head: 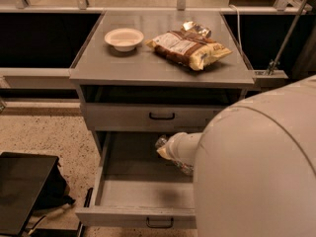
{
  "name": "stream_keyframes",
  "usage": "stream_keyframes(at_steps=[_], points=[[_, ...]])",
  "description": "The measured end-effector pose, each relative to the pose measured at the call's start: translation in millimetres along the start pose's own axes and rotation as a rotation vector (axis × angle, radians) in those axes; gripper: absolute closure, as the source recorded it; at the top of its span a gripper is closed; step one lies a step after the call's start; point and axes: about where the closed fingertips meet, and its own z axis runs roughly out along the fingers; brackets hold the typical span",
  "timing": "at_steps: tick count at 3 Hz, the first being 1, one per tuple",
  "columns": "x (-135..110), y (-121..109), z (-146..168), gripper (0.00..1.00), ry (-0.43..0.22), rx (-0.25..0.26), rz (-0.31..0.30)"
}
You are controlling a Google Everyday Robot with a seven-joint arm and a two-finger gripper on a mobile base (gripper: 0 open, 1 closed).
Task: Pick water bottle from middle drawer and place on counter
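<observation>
The middle drawer [129, 215] is pulled open below the shut upper drawer [123, 116]. My gripper [172, 152] is above the open drawer, at the end of my pale arm, which fills the right side of the view. It is shut on the clear water bottle [161, 142] and holds it off the drawer floor. The bottle's ends stick out up-left and down-right [185, 168] of the gripper. The grey counter [133, 65] is above, on top of the cabinet.
A white bowl [124, 37] sits at the counter's back left. A yellow-brown chip bag [188, 48] lies at its back right. A black object [22, 191] stands on the floor to the left of the drawer. A railing post [284, 31] rises at the right.
</observation>
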Motion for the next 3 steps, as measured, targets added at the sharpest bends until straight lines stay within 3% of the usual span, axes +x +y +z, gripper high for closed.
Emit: stream_keyframes(at_steps=[2,3], points=[[-6.8,-0.6,-6.5,1.0,0.009,-0.017,-0.011],[-4.6,2.4,-42.5,1.0,0.064,-0.029,-0.031]])
